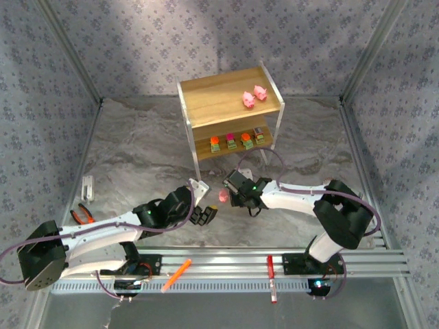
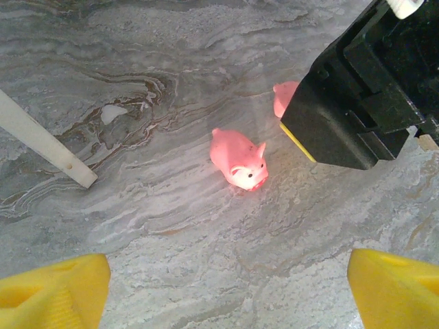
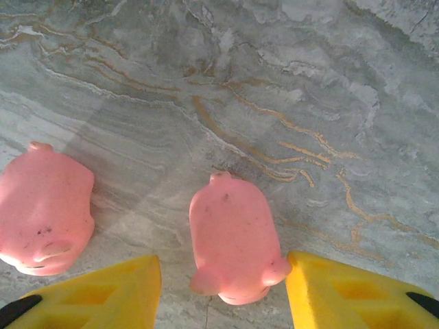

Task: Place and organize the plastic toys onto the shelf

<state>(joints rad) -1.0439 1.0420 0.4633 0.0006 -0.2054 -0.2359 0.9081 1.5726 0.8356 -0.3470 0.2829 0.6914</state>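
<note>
Counter: grey marbled slab (image 1: 137,157) with brown veins.
Far centre: shelf (image 1: 212,99) standing on the counter on thin white legs.
Shelf, top board: first pink pig (image 1: 248,100) and second pink pig (image 1: 260,90), just beside each other toward the right end.
Shelf, lower board: blocky toys (image 1: 231,141), four in a row.
Counter, middle: loose pig (image 3: 233,236) and neighbour pig (image 3: 42,209), near each other, not touching.
Counter, left: orange-handled pliers (image 1: 84,214); small white piece (image 1: 88,185) just beyond them.

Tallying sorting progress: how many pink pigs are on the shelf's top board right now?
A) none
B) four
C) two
C: two pink pigs sit on the top board of the shelf, while the other two pigs lie on the table.
</note>
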